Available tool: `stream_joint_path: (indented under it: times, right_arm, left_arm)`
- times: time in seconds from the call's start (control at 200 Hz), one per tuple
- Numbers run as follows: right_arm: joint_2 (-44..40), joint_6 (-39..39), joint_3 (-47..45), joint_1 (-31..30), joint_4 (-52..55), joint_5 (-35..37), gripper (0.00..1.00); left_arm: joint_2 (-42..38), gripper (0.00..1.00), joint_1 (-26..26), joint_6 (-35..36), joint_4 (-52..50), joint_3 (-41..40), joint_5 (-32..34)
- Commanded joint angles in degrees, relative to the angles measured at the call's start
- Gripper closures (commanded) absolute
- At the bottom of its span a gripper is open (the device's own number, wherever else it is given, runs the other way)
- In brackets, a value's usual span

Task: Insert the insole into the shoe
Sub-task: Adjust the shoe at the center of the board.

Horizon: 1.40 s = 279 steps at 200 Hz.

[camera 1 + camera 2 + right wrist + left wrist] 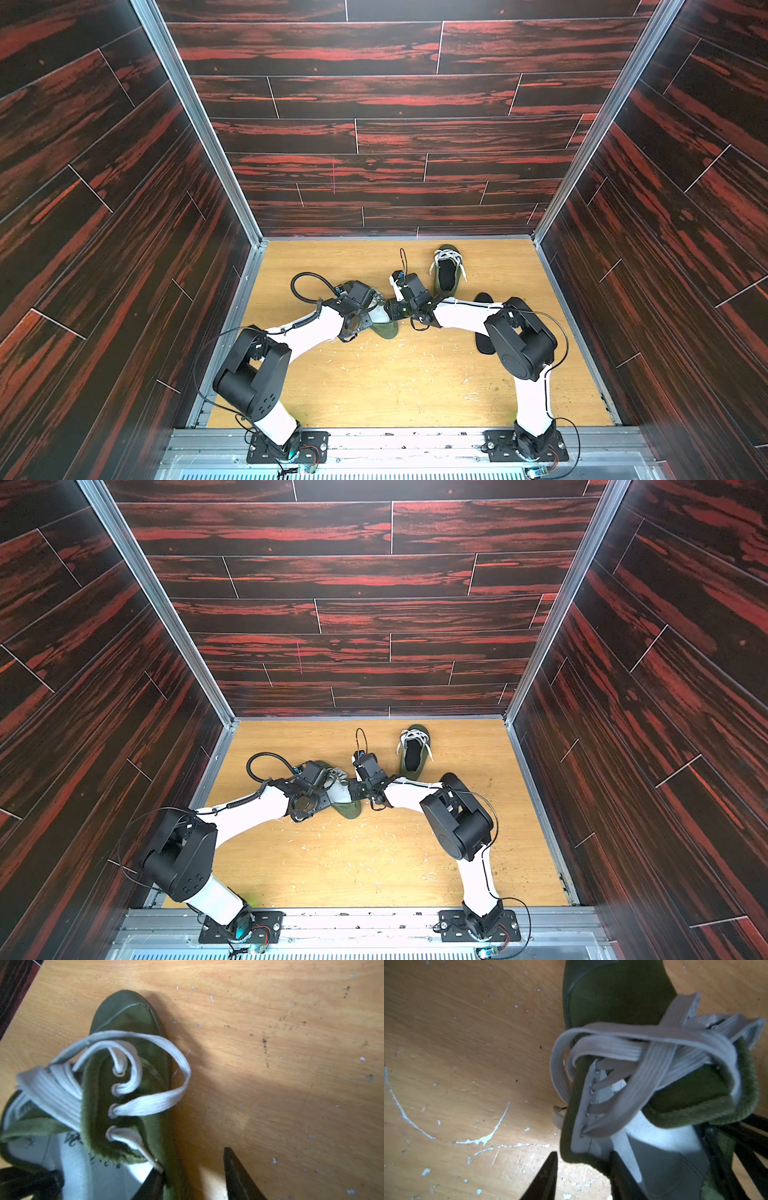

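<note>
On the table (374,382) — two green shoes (446,272) (385,330), one loose black insole (484,345), two robot arms (316,328) (465,313).

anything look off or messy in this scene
On the nearer shoe, the white laces lie loose and tangled across the opening. The table carries white scratches.

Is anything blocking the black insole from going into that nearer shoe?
Yes. Loose laces cross the front of the shoe opening, and the left gripper and right gripper each have a finger inside it. The insole lies under the right arm.
</note>
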State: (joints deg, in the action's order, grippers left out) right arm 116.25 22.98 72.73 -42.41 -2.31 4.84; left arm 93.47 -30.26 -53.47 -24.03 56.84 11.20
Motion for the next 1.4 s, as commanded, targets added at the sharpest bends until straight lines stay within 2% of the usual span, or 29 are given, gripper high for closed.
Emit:
stream_joint_path:
  times: [0.0,0.18,0.371,0.646,0.776,0.957,1.277,1.393]
  right_arm:
    - [-1.77,1.47,-0.83,0.93,0.57,1.52,0.57]
    - [0.42,3.73,1.34,1.49,1.05,0.31,0.60]
    - [0.39,0.60,2.10,0.25,-1.12,-2.53,0.50]
    - [2.41,-3.23,3.93,-0.30,0.12,-2.86,0.45]
    - [3.84,-3.91,5.40,-0.31,0.66,-1.61,0.45]
    - [4.52,-2.62,6.29,-0.22,0.46,-1.92,0.46]
    - [4.60,-0.49,6.91,0.20,1.30,-2.87,0.49]
    - [4.78,-0.27,7.03,0.19,1.32,-3.69,0.50]
  left_arm:
    - [-1.32,0.60,0.44,1.77,-5.14,0.17,2.31]
    - [-0.83,0.65,0.42,3.20,-7.68,2.83,0.44]
    - [-1.93,0.51,0.43,1.76,-6.91,4.10,-2.80]
    - [-4.27,0.48,-0.20,-4.11,-2.56,3.29,-9.61]
    - [-2.77,0.42,-1.44,-6.45,-0.23,4.15,-8.24]
    - [0.72,0.40,-1.73,-9.69,2.67,4.71,-5.19]
    - [6.41,0.42,-1.47,-13.39,7.70,3.90,-0.07]
    - [8.60,0.44,-1.29,-11.98,7.53,5.54,0.91]
